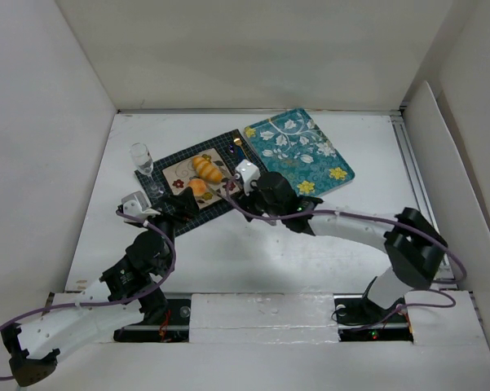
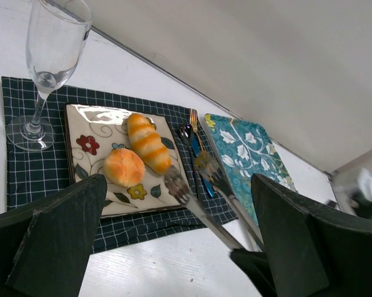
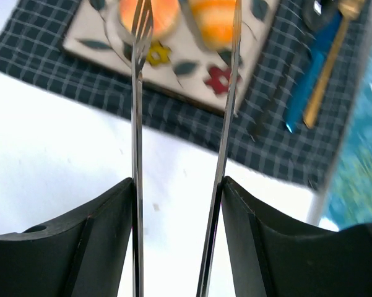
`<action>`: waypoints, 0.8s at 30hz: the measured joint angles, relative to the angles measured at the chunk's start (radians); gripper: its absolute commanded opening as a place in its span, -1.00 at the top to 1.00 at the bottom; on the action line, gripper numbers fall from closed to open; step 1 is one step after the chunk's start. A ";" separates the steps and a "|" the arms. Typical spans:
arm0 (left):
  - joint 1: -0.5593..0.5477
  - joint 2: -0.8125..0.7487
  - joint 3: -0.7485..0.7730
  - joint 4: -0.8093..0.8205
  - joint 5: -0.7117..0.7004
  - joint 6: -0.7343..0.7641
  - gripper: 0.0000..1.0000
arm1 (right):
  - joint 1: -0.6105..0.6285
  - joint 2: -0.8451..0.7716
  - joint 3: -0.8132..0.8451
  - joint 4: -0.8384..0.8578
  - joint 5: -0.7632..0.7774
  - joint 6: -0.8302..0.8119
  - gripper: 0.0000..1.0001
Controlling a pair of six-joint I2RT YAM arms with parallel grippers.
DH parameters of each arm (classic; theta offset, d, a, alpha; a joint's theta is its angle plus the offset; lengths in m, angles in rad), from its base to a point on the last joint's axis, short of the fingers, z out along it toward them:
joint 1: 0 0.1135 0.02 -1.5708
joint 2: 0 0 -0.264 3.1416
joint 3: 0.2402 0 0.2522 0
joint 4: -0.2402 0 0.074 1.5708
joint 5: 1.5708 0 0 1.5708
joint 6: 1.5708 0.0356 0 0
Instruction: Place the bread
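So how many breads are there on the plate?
2. A long striped roll lies in the middle of the flowered plate. A round orange bun sits beside it, toward the plate's near edge. The tongs hold none, and none seems hidden.

Blurred bread (image 3: 213, 21), perhaps half beyond upper edge.

Our left arm (image 1: 134, 269) comes up from the near-left base, elbow bent. The left gripper (image 2: 178, 180) has its fingers (image 2: 62, 241) spread wide w/ nothing clamped. From above its tips are hard to pick out, but held high. Our right arm (image 1: 350, 228) sweeps from the near-right base toward centre. The right gripper (image 3: 178, 182) presses both sides of the tongs (image 3: 136, 111).
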 measured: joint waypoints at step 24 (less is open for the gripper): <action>0.000 0.022 0.000 0.001 0.002 0.000 -0.98 | 0.258 -0.734 -0.767 -0.063 0.420 0.460 -0.26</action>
